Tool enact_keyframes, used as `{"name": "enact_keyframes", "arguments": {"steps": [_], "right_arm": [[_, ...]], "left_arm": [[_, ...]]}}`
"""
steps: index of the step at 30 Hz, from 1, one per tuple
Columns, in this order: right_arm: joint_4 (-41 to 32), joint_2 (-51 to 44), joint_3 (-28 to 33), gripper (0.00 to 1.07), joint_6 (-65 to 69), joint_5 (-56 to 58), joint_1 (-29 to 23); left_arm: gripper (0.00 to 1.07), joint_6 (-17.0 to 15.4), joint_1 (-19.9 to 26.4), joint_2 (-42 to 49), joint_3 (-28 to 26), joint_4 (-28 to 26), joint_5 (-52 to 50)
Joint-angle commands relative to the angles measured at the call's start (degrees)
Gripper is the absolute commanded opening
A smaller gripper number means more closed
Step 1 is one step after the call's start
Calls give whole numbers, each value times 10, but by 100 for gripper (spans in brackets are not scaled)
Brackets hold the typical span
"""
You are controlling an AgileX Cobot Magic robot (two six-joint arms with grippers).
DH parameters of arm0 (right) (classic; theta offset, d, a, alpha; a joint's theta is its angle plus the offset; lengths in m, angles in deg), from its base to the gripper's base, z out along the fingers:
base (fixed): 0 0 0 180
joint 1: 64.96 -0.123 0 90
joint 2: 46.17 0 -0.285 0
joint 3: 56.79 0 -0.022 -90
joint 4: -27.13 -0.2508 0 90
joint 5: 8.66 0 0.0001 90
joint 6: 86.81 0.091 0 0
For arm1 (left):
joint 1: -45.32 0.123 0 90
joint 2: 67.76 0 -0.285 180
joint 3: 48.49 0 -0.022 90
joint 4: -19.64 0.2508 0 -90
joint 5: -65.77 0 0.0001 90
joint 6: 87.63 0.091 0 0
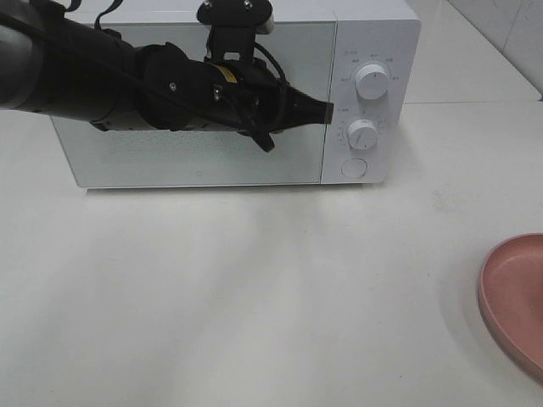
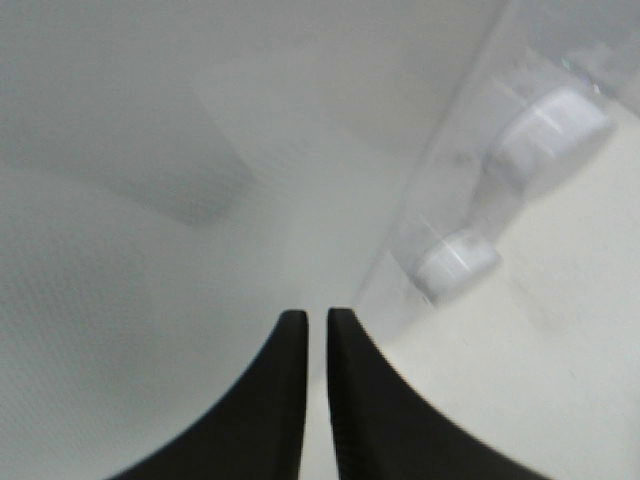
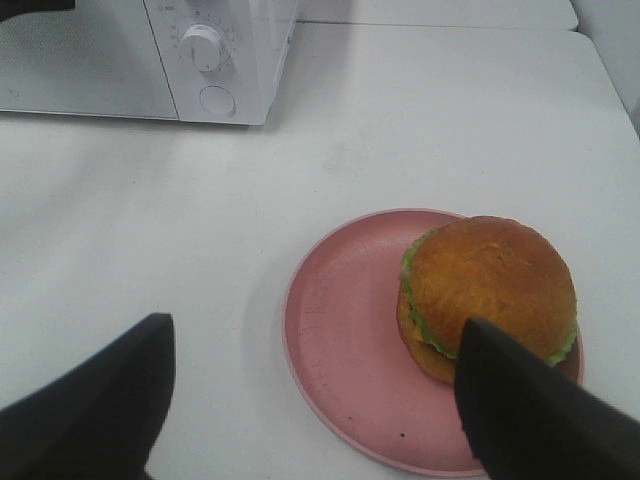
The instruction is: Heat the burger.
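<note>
- Overhead view: the left end effector [image 1: 321, 111] was stretched across the front of the white microwave [image 1: 237, 93], its tip right at the seam between the closed door [image 1: 195, 153] and the control panel with two knobs [image 1: 372, 80]. My guess is it was parked there to get at the door edge, since the door needs opening before anything goes in. Only a slice of the pink plate [image 1: 513, 301] showed at the bench's [image 1: 254, 297] right edge.
- Left wrist view: the left end effector's fingers [image 2: 290, 380] were nearly pressed together, just a thin slit between them, nothing held. Blurry knobs off to one side.
- Right wrist view: the right end effector [image 3: 315, 400] was spread wide and empty, hanging above the burger [image 3: 490, 295], which sat on the pink plate on the bench, well apart from the microwave. Looked like it was lined up ready for a grab once the door's open.
</note>
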Motion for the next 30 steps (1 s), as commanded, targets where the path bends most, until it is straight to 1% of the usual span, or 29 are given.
{"name": "enact_keyframes", "arguments": {"steps": [1, 2, 3, 4, 5, 7, 10, 12, 13, 14, 15, 16, 17, 18, 20, 21, 24, 26, 27, 28, 29, 30], "right_arm": [[3, -16, 1, 75, 2, -3, 5], [3, -16, 1, 75, 2, -3, 5], [3, -16, 1, 75, 2, -3, 5], [3, -16, 1, 75, 2, -3, 5], [3, -16, 1, 75, 2, -3, 5], [3, -16, 1, 75, 2, -3, 5], [3, -16, 1, 75, 2, -3, 5], [3, -16, 1, 75, 2, -3, 5], [3, -16, 1, 75, 2, -3, 5], [3, -16, 1, 75, 2, -3, 5], [3, -16, 1, 75, 2, -3, 5], [3, -16, 1, 75, 2, -3, 5], [3, -16, 1, 75, 2, -3, 5], [3, -16, 1, 75, 2, -3, 5], [3, -16, 1, 75, 2, -3, 5], [3, -16, 1, 75, 2, -3, 5], [3, -16, 1, 75, 2, -3, 5], [3, -16, 1, 75, 2, -3, 5], [3, -16, 1, 75, 2, -3, 5], [3, -16, 1, 75, 2, -3, 5], [3, -16, 1, 75, 2, -3, 5], [3, -16, 1, 75, 2, -3, 5]], "left_arm": [[58, -3, -14, 26, -4, -5, 128], [91, -3, -15, 30, -4, -5, 162], [91, -3, -15, 30, -4, -5, 162], [102, -5, -15, 31, -4, -6, 185], [102, -5, -15, 31, -4, -6, 185], [100, -6, -15, 38, -4, -6, 273], [100, -6, -15, 38, -4, -7, 301], [99, -6, -15, 48, -4, -6, 423], [99, -6, -15, 48, -4, -6, 423], [99, -6, -14, 52, -4, -5, 460], [99, -3, -13, 60, -4, -1, 520], [99, -3, -13, 60, -4, -1, 520], [99, -2, -13, 65, -4, 5, 547], [99, -8, -13, 74, -4, 15, 591], [99, -13, -12, 80, -4, 18, 606], [98, -24, -6, 93, -4, 25, 637], [98, -26, 0, 99, -4, 26, 647], [98, -26, 42, 128, -3, 26, 683], [98, -26, 42, 128, -3, 26, 683], [98, -26, 54, 135, -3, 26, 690], [98, -25, 87, 151, -3, 26, 712], [98, -25, 87, 151, -3, 26, 712]]}}
